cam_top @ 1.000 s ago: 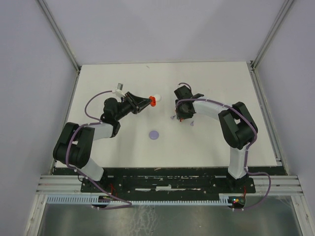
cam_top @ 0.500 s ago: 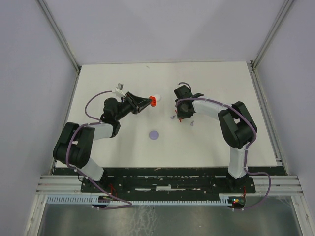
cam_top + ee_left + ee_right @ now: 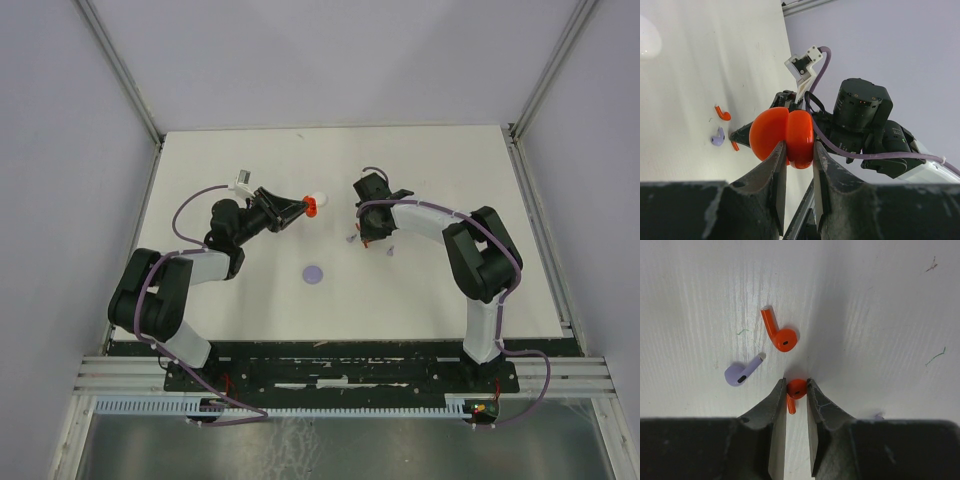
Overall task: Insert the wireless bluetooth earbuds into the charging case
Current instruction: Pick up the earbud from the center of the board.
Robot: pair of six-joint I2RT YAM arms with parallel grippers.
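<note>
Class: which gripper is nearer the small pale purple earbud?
Right. Right gripper, clamping a red earbud, sits beside the purple earbud; left gripper holds a red case farther away.

A glossy red-orange rounded plastic charging case [image 3: 788, 137] is seen against the dark grey fingers of the left hand [image 3: 798, 146]. A small red-orange stemmed earbud [image 3: 796, 388] is shown between the black fingers of the right hand [image 3: 795, 384]. A second red-orange earbud [image 3: 779, 334] and a pale purple earbud [image 3: 742, 371], each marked with a small dark oval, are set off against the plain white desk [image 3: 880, 300]. A flat pale purple disc [image 3: 315, 273] is visible from above. The arms [image 3: 480, 260] are coloured black and white, with purple cables [image 3: 185, 215].
</note>
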